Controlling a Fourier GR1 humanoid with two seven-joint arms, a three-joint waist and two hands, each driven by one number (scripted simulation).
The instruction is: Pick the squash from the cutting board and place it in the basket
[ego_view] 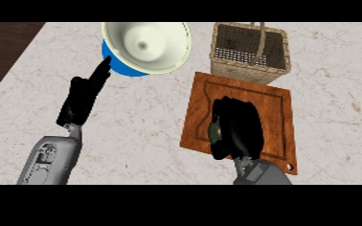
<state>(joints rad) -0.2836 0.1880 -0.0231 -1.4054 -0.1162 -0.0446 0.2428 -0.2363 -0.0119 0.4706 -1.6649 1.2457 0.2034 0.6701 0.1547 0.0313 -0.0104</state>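
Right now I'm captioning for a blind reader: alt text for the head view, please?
The right hand curls round the green squash on the wooden cutting board. A wicker basket stands behind; the open left hand rests beside a bowl.

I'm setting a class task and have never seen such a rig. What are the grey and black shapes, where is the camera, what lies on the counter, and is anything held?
This is one view from the robot's head, looking steeply down at a pale marble counter. The grey forearms with black hands coming in from below are the robot's. Its left hand rests open at the left, fingers pointing toward a white bowl with a blue outside. Its right hand is curled over a brown wooden cutting board, closed round a dark green squash, of which only a sliver shows. Beyond the board stands a woven wicker basket with a handle, where the squash should go.
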